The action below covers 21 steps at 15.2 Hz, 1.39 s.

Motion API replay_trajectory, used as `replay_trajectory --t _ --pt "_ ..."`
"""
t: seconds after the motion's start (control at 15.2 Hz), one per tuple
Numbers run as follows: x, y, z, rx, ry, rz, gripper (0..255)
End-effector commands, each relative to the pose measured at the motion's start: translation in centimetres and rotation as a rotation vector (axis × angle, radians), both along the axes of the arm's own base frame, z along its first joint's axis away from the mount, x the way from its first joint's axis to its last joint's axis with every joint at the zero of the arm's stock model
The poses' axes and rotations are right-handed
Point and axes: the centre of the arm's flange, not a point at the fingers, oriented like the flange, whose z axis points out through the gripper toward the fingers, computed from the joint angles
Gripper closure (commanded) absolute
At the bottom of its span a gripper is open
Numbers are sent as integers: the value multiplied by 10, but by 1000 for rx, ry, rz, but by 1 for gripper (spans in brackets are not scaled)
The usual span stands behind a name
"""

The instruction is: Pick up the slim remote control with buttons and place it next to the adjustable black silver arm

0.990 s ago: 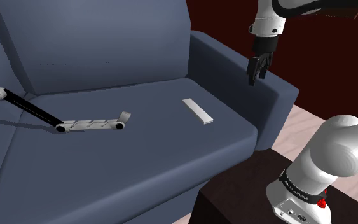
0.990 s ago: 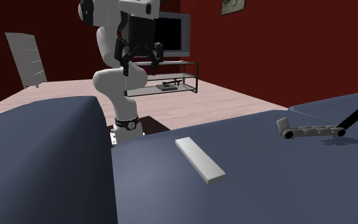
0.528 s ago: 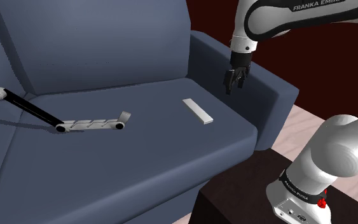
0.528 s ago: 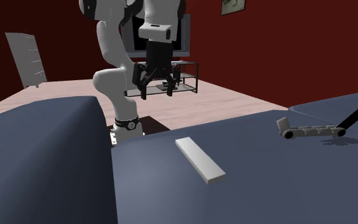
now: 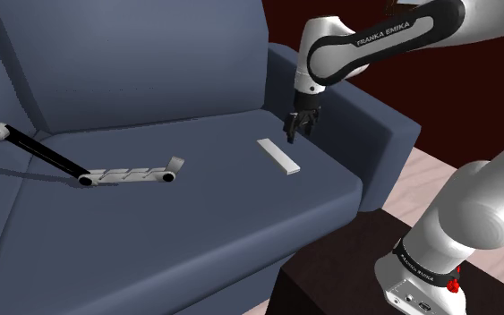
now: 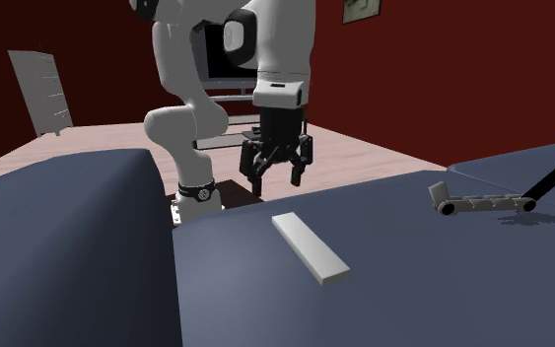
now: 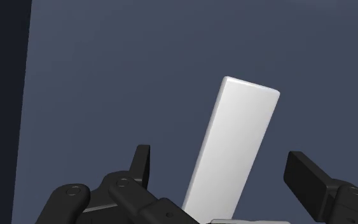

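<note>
The pincer (image 5: 291,136) hangs released above the seat of a blue-grey sofa (image 5: 196,210), its two black fingers (image 6: 258,183) spread apart and clasping nothing. The slim remote control (image 5: 279,156), drawn as a plain pale grey-white bar, lies flat on the cushion just below the pincer, one short end near the fingertips and the rest stretching away from them toward the seat's front edge. In the wrist view the remote control (image 7: 234,149) runs out through the gap of the pincer (image 7: 225,175), set at a slight slant to the fingers (image 7: 308,179) and touching neither of them, with bare cushion on all sides of it. The second exterior view shows the pincer (image 6: 276,182) pointing down, apart from the remote control (image 6: 310,247), which rests untouched on the sofa (image 6: 413,276). The sofa's armrest (image 5: 366,121) rises just behind the pincer, on the side away from the remote. The adjustable arm (image 5: 129,174), a silver jointed section joined to a long black bar, lies on the same seat well apart from the pincer, beyond the remote control; in the second exterior view the adjustable arm (image 6: 482,203) sits far along the cushion from the pincer. The white robot arm reaches the pincer from its dark stand (image 5: 330,277), which sits beside the armrest.
</note>
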Motion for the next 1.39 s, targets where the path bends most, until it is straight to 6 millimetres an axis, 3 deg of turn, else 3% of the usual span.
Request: replay_trajectory --t 0.0,0.33,0.86,1.32 --pt "17 5 -16 5 -17 -7 0" --pt "60 18 -52 15 -53 -21 0" --pt "61 17 -92 15 -53 -21 0" --pt "61 17 -92 15 -53 -21 0"
